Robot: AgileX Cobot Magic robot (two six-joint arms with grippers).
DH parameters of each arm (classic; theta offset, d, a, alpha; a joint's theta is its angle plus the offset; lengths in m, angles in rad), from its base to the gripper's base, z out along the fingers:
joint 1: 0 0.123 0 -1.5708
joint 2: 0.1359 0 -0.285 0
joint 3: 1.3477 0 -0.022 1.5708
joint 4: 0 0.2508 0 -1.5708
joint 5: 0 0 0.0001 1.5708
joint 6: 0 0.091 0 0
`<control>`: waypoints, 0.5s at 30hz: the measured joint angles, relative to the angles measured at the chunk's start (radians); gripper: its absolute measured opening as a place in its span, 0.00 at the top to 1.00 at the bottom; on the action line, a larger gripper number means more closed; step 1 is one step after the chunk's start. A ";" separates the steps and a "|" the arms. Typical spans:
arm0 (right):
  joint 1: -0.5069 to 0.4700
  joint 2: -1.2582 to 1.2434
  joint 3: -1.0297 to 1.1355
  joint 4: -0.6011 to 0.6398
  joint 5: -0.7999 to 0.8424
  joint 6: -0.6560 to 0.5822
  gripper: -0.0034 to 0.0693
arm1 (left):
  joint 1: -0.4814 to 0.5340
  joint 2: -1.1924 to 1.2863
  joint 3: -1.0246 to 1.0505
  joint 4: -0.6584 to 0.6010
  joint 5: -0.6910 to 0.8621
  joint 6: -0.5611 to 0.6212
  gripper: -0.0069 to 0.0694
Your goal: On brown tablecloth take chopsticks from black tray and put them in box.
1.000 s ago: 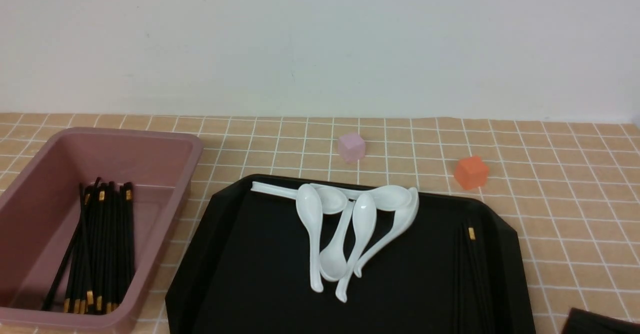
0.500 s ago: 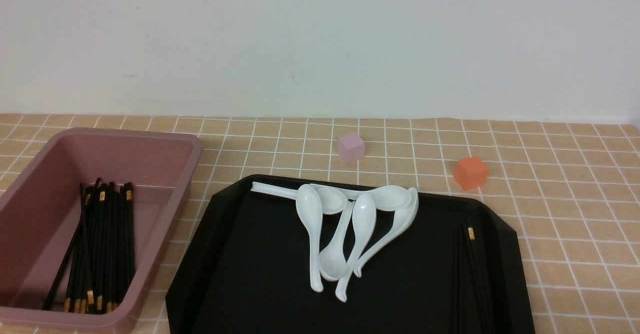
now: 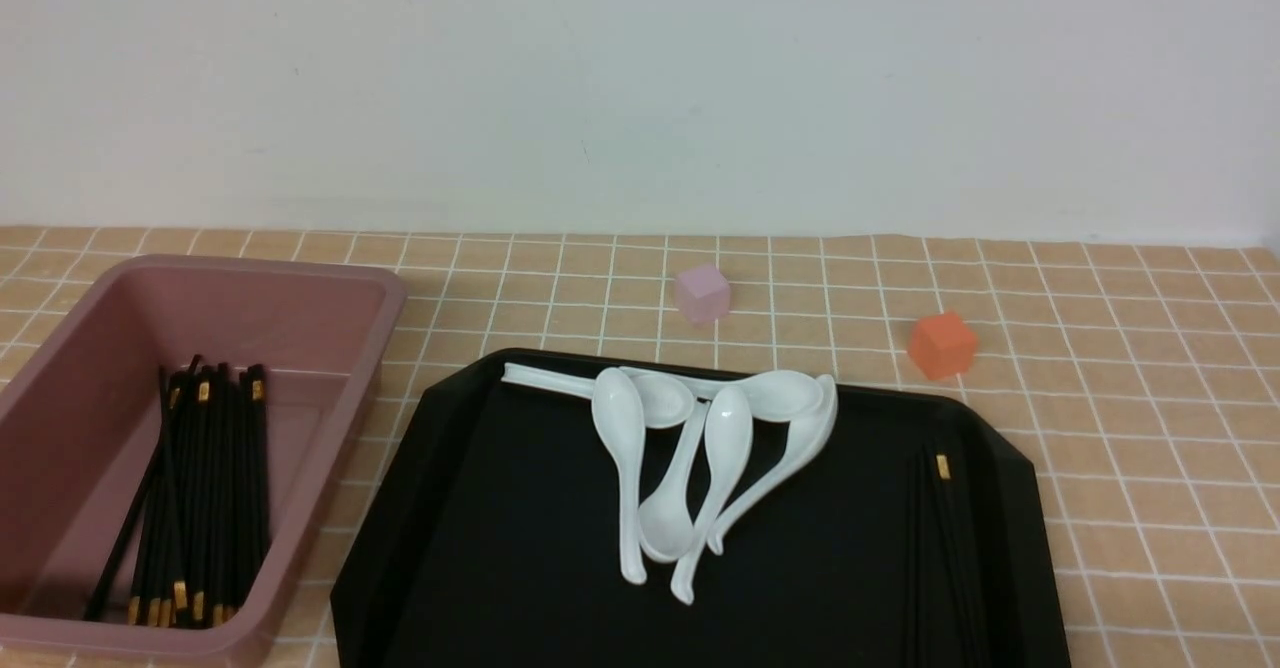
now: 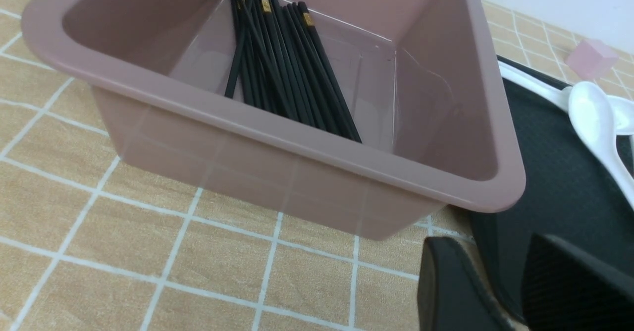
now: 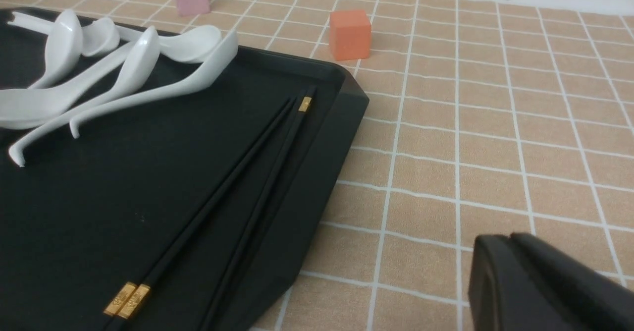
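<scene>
On the brown tablecloth (image 3: 1150,398) lies the black tray (image 3: 480,508). A few black chopsticks (image 3: 940,548) with gold bands lie along the tray's right side, plain in the right wrist view (image 5: 247,187). Several more chopsticks (image 3: 200,498) lie in the mauve box (image 3: 380,298) at the left. My left gripper (image 4: 488,244) hovers open and empty over the cloth by the box's near corner (image 4: 495,192) and the tray's edge (image 4: 554,182). My right gripper (image 5: 495,239) is shut and empty over the cloth, to the right of the tray's rim (image 5: 322,172). Neither gripper shows in the front view.
Several white soup spoons (image 3: 700,448) lie heaped at the back middle of the tray. A pink cube (image 3: 702,294) and an orange cube (image 3: 942,344) stand on the cloth behind the tray. A white wall closes the far side.
A dark tip of the right gripper showed at the front view's lower right corner a second ago and has dropped out of that view. Nothing else has moved.
</scene>
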 joint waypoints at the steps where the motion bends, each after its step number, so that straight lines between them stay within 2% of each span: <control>1: 0.000 0.000 0.000 0.000 0.000 0.000 0.90 | 0.000 0.000 0.000 0.000 0.000 0.000 0.60; 15: 0.000 0.000 0.000 -0.001 0.001 0.000 0.88 | 0.000 0.000 0.000 0.000 0.000 0.000 0.60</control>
